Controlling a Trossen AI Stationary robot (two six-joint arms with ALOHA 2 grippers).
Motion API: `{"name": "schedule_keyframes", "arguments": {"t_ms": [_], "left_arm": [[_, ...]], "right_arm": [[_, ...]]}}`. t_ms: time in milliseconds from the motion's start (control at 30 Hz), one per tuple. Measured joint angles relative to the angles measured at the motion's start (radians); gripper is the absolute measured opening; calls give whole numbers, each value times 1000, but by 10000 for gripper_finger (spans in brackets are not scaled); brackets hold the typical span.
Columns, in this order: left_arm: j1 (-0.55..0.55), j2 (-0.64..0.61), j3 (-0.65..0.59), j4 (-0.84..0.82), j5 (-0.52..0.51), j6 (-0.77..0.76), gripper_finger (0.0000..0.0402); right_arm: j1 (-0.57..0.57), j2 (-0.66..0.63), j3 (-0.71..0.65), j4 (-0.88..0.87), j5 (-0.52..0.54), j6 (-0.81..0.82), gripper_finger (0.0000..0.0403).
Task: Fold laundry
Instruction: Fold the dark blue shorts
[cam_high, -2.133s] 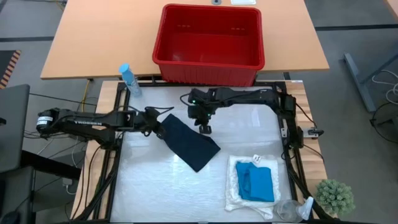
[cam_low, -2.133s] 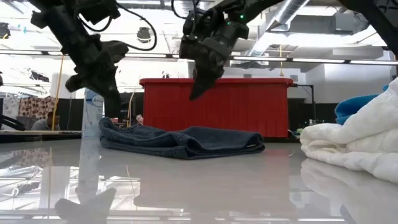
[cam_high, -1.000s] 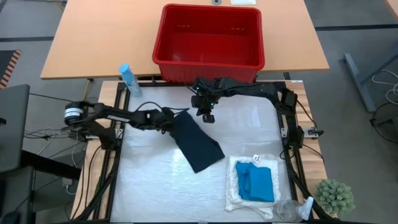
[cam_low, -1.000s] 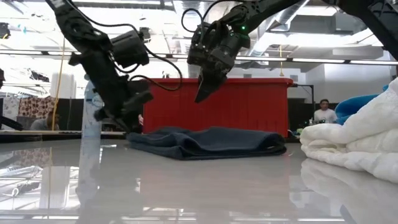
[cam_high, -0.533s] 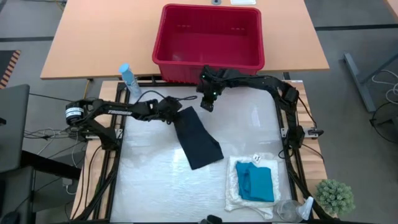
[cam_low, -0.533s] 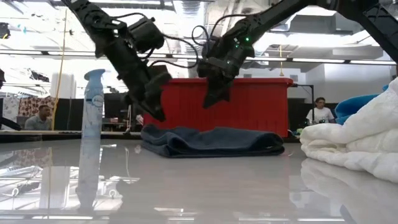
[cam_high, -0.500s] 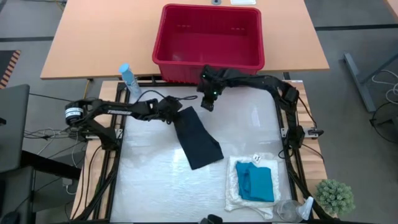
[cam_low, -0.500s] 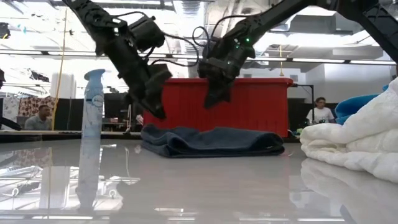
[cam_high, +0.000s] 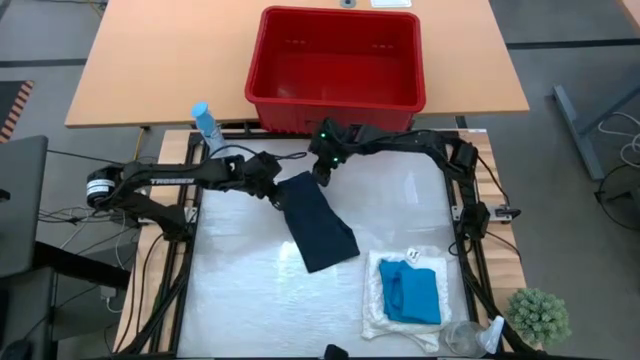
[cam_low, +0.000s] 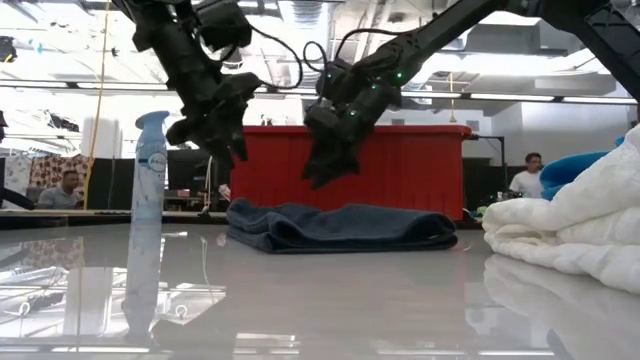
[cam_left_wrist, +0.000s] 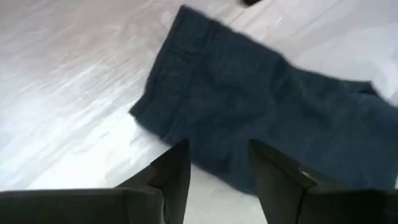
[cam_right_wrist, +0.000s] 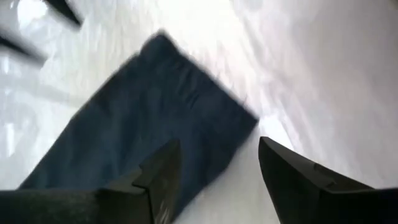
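Jaws apart on both: I see the left gripper (cam_high: 272, 193) and right gripper (cam_high: 322, 172) hovering empty above the far end of the dark garment (cam_high: 318, 222), which lies folded mid-table. Cream cloth (cam_high: 400, 318) sits near-right, turquoise garment (cam_high: 412, 294) on top. Red basket (cam_high: 337, 68) behind. No writing legible here.

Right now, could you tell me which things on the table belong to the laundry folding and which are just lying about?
Part of the job:
dark navy garment
turquoise garment
cream-white cloth
left gripper, open
right gripper, open

Just lying about:
red basket
spray bottle
small plant
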Motion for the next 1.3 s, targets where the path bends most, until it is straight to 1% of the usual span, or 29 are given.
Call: {"name": "schedule_keyframes", "arguments": {"t_ms": [100,233,333,433,500,567,633,667,900,967,1100,1133,1200,1267,1300], "left_arm": [[-26,-1,0,24,-35,-26,155],[-51,7,0,38,-79,-49,155],[-59,14,0,44,-82,-51,155],[-63,20,1,43,-82,-66,155],[-63,24,0,51,-83,-67,155],[-64,26,0,44,-83,-68,155],[-64,26,-8,55,-84,-68,154],[-65,26,-13,65,-82,-69,154],[-66,28,-61,77,-73,-102,154],[-66,28,-62,77,-70,-80,155],[-60,28,-62,97,-44,-24,155],[-56,28,-62,110,-24,-20,155],[-52,28,-62,159,44,4,154],[-61,28,-62,236,133,36,153],[-72,31,-61,272,160,47,150]], "right_arm": [[-1,-2,2,56,41,4,235],[-10,-2,3,53,60,5,235],[0,23,4,64,60,5,235],[8,58,2,57,59,36,235],[14,85,5,95,61,55,235],[11,103,2,83,67,82,235],[8,111,14,116,121,89,234],[3,111,13,102,126,81,234],[-4,112,11,59,84,98,234],[1,112,11,38,81,86,234],[5,112,11,4,78,57,234],[4,112,12,3,77,66,234],[-7,106,11,7,65,101,234],[-25,87,14,9,22,114,234],[-37,74,24,6,-2,114,234]]}}
